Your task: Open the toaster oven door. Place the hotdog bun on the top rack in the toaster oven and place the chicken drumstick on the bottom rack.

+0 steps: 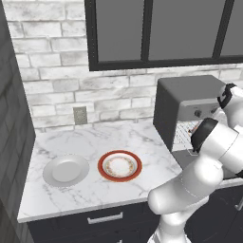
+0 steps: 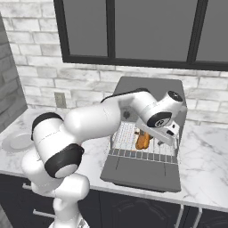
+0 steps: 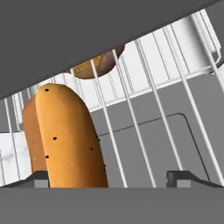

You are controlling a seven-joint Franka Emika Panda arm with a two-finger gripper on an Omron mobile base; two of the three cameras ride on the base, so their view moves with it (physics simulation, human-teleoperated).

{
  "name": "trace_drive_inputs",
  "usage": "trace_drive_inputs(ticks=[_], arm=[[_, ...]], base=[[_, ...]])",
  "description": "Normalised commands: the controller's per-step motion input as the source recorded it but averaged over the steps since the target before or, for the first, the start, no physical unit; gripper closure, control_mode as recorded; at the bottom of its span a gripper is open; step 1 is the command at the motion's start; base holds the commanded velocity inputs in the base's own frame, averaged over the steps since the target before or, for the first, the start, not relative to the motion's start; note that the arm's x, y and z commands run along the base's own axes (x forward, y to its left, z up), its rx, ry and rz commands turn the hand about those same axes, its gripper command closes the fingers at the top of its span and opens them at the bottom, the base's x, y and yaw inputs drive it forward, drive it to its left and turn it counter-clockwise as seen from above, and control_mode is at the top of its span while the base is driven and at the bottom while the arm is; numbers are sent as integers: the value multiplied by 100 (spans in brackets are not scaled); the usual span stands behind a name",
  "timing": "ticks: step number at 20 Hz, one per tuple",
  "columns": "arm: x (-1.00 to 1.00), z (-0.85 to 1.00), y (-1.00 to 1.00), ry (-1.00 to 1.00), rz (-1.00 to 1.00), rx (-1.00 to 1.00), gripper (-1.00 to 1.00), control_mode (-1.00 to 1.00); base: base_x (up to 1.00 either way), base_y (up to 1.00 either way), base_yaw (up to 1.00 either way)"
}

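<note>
Right base view gives us the toaster oven (image 2: 149, 89) standing on the marble counter (image 2: 202, 160) against the brick wall, toward the counter's right part, with the toaster oven door (image 2: 142, 171) swung fully down so it lies flat and reaches out to the counter's front edge. We see a wire rack (image 2: 133, 153) drawn out over the door, and the hotdog bun (image 2: 142, 140) resting on that rack near the mouth of the cavity; we cannot tell from here whether this is the top rack or the bottom one. Our gripper (image 2: 171, 133) hangs just above and to the right of the bun, apart from it. In the hand view the bun (image 3: 70, 140) lies lengthwise between the two dark fingertips (image 3: 179, 175), which stand wide and touch nothing, so the fingers are released and hold no food. Behind the bars in that same view we make out the chicken drumstick (image 3: 98, 65), a rounded golden-brown piece partly hidden under the oven's dark upper edge; which rack it sits on we cannot tell. Left base view shows us two dishes near the counter's left end: a plain grey plate (image 1: 66, 171) and, just beside it, a red-rimmed plate (image 1: 120, 166), well apart from the oven (image 1: 185, 109).
</note>
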Motion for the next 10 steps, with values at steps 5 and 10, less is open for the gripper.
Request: trace_drive_inputs(ticks=[5,10], arm=[[1,-1,6,10,12,0,-100,-100],[1,-20,17,11,14,9,-100,-100]], base=[[0,0,0],[0,0,0]])
